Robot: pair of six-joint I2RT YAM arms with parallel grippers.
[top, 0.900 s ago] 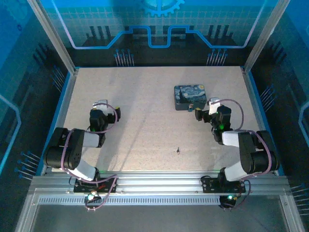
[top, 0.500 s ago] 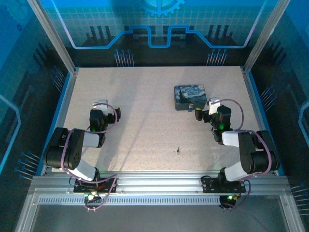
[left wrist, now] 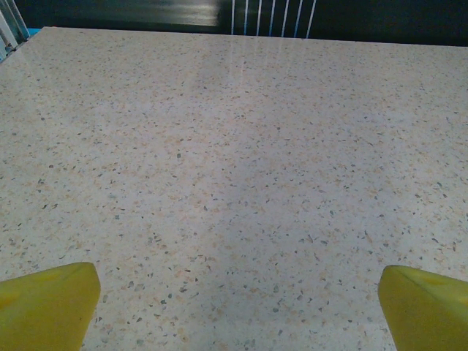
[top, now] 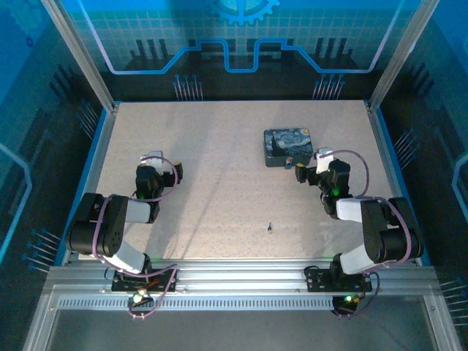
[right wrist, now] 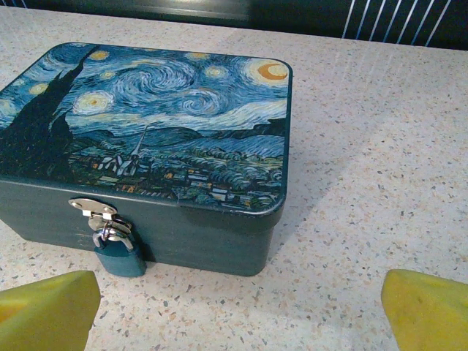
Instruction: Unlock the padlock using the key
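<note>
The padlock (right wrist: 117, 248) is small, with a teal body and a silver shackle. It hangs from the metal hasp (right wrist: 93, 208) on the front wall of the swirl-painted tin (right wrist: 161, 139). My right gripper (right wrist: 238, 322) is open just in front of the tin, its yellow fingertips (right wrist: 47, 311) low at either side, the padlock left of centre. From above, the tin (top: 287, 146) lies at the right, with the right gripper (top: 300, 174) near its front right corner. The key (top: 270, 228) is a tiny dark sliver on the table, near the front centre. My left gripper (left wrist: 234, 314) is open over bare table, and from above the left gripper (top: 178, 172) is far left.
The speckled table (top: 219, 183) has a raised blue rim (top: 99, 153) and a metal frame around it. Open table lies between the two arms. The key lies apart from both grippers, closer to the right arm (top: 373, 227).
</note>
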